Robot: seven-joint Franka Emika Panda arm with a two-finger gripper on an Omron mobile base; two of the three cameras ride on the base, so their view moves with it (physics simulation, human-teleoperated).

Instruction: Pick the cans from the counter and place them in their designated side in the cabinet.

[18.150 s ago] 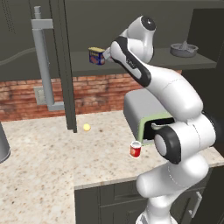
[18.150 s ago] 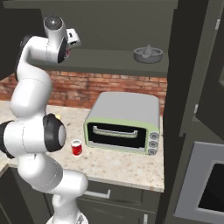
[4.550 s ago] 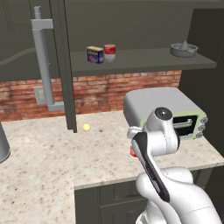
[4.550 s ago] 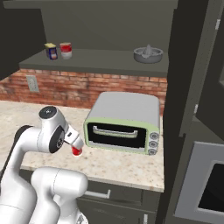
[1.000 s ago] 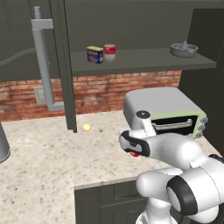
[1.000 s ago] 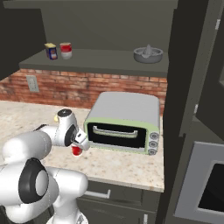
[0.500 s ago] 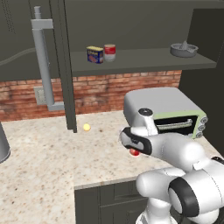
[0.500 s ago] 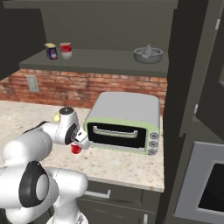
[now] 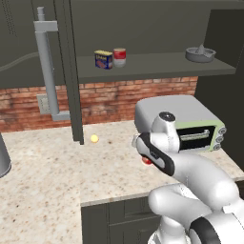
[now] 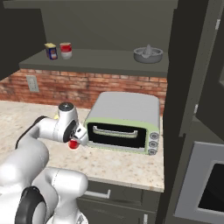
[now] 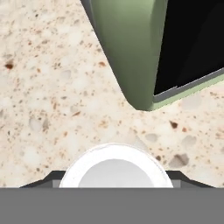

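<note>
Beige speckled counter (image 9: 57, 181) runs under a brick backsplash, with the dark cabinet (image 9: 157, 66) shelf above. On that shelf the red-and-white can (image 9: 119, 56) already stands just beside a blue-and-yellow tin (image 9: 103, 59), and a grey juicer (image 9: 200, 53) sits well apart at the other end. I've got the gripper (image 10: 78, 139) around the red can (image 10: 73, 145), which is lifted off the counter just beside the toaster oven (image 10: 124, 118). From the hand view I look straight onto its white top (image 11: 114, 171), with a dark fingertip (image 11: 51, 178) on either side. I'd confirm a firm, centred squeeze, then keep lifting straight up, clear of the oven's corner, before swinging toward the shelf.
</note>
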